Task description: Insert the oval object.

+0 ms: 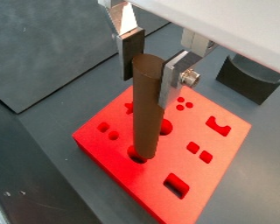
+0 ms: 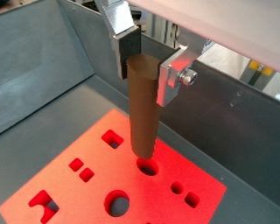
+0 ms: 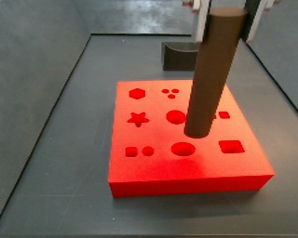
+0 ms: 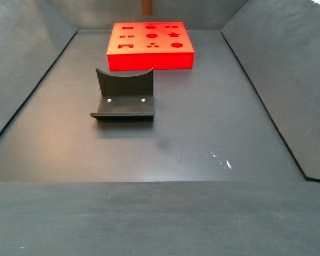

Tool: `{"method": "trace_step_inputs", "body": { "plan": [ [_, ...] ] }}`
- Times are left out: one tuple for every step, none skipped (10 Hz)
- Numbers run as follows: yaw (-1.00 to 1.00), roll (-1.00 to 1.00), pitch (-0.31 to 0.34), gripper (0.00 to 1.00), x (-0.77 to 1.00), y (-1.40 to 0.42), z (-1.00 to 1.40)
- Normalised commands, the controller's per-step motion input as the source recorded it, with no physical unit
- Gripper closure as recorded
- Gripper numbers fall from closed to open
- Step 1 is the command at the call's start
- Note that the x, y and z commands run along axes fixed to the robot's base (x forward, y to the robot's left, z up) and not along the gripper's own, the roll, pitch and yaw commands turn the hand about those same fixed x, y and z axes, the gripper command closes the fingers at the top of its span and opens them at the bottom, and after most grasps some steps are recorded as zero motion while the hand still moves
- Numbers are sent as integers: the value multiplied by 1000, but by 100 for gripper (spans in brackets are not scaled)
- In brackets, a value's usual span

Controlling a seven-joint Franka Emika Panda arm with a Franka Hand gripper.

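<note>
The oval object, a long dark-brown peg, shows in both wrist views (image 1: 143, 114) (image 2: 142, 114) and in a side view (image 3: 211, 74). It hangs upright from my gripper (image 1: 152, 83) (image 2: 149, 80) (image 3: 226, 7), which is shut on its top end. Its lower end is at the oval hole (image 1: 136, 159) (image 2: 147, 166) of the red block (image 1: 213, 166) (image 2: 60, 188) (image 3: 152, 172) (image 4: 152, 60), next to the large round hole (image 1: 167, 128). The tip has not entered yet. In a side view the oval hole (image 3: 182, 148) still shows just below the tip.
The dark fixture stands on the grey floor beside the red block (image 1: 245, 77) (image 3: 182, 54) (image 4: 123, 95). The block has several other shaped holes. Grey walls ring the floor.
</note>
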Motion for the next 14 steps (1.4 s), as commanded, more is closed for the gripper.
{"method": "trace_step_inputs", "body": {
  "plan": [
    [-6,54,49,100,69,0,0],
    [0,0,0,100,0,0,-43],
    [-31,99,21,100,0,-46,-237],
    [-174,174,83,100,0,-51,-311],
    [-237,100,63,100,0,0,-223],
    [-174,0,3,100,0,0,-163],
    [-126,0,0,100,0,0,-134],
    [-103,0,0,100,0,0,-140],
    [-134,0,0,100,0,0,-183],
    [-94,-13,0,100,0,-17,-171],
    [0,-41,-13,100,129,-123,-171],
    [157,-30,-9,100,97,-100,-180],
    [171,-21,-4,100,77,-34,-180],
    [80,0,0,100,0,0,-123]
  ]
}}
